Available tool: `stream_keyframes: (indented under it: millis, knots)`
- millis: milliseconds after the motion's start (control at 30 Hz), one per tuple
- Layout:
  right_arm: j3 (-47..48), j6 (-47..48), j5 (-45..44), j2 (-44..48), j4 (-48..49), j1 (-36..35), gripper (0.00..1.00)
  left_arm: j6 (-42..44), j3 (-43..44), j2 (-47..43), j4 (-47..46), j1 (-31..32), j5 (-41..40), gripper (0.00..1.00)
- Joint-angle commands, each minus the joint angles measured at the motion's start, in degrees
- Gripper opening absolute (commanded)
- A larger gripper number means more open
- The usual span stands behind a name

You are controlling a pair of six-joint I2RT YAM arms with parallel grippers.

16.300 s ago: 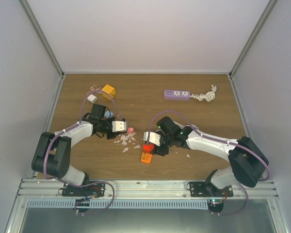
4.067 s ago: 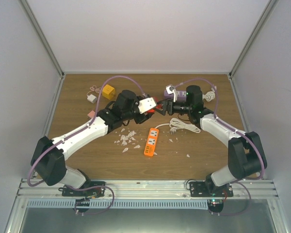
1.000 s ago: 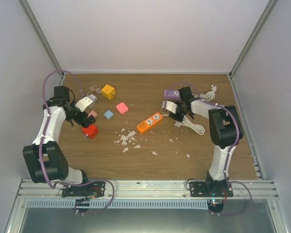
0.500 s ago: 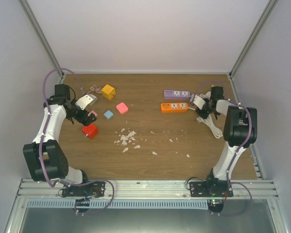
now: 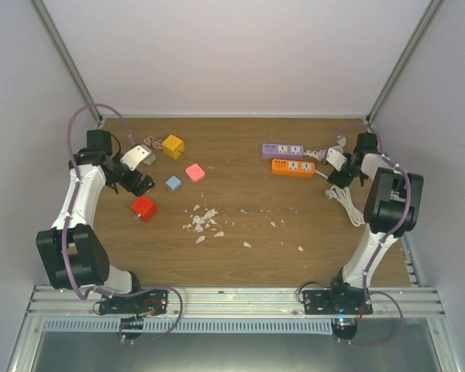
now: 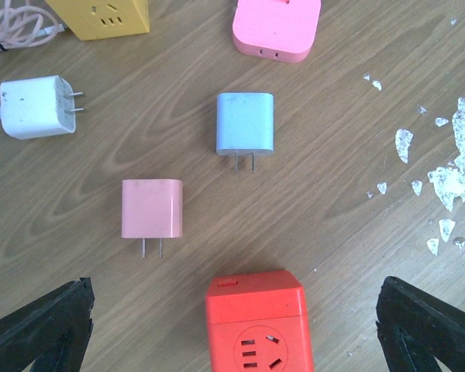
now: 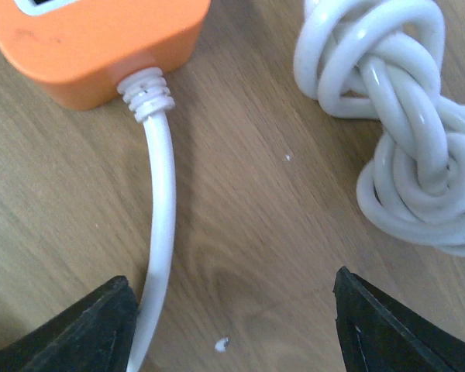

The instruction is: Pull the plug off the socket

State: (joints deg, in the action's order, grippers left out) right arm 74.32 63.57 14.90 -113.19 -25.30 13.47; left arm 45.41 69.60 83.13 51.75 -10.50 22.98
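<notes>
The red cube socket (image 6: 257,322) lies on the wood with its outlet face empty, low between my left gripper's open fingers. The pink plug (image 6: 152,208) lies flat just beyond it, prongs toward the socket, apart from it. My left gripper (image 6: 232,337) is open and hovers over them at the table's left side (image 5: 139,180), above the red socket (image 5: 143,208). My right gripper (image 7: 244,329) is open at the far right (image 5: 332,172), empty. The orange power strip's white cable (image 7: 159,225) runs along its left finger.
A blue plug (image 6: 245,122), a white charger (image 6: 37,106), a yellow cube (image 6: 108,15) and a pink cube (image 6: 277,27) lie beyond the socket. White flakes (image 5: 203,221) litter the middle. The orange strip (image 5: 293,167), purple strip (image 5: 283,149) and coiled cords (image 7: 403,132) sit back right.
My right gripper dragged the orange strip to the right, up beside the purple strip, and has now opened off its cable. The left arm has risen and its gripper has opened.
</notes>
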Motion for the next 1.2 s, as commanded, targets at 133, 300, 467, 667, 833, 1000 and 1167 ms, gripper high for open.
stream_keyframes:
  millis: [133, 300, 467, 667, 833, 1000, 1167]
  knots:
    - [9.4, -3.9, 7.5, 7.1, -12.4, 0.6, 0.94, -6.0, 7.6, 2.9, -2.5, 0.2, 8.1, 0.99]
    - [17.8, -9.1, 13.8, 10.0, -17.5, 0.6, 1.0, -13.2, 16.0, 5.8, -3.1, -0.3, 13.1, 0.99]
    - [22.8, -16.5, 22.8, 13.7, -20.5, 0.5, 1.0, -19.2, 23.9, 7.1, -4.9, -2.3, 19.9, 0.99]
    - [18.9, -28.9, 32.1, 21.8, -14.7, 0.4, 1.0, -27.0, 22.5, 5.4, -13.0, -2.6, 20.1, 0.99]
    - [5.3, -43.0, 38.4, 31.4, -1.1, 0.3, 1.0, -31.1, 14.7, 2.6, -19.6, -2.6, 20.1, 0.99]
    - [-5.1, -44.1, 38.0, 37.6, 2.5, 0.3, 1.0, -31.6, 4.8, -0.4, -23.7, -2.6, 18.6, 0.99]
    - [-9.9, -42.6, 37.5, 40.3, 2.3, 0.3, 1.0, -32.0, -1.2, -2.7, -26.6, -2.7, 16.8, 0.99]
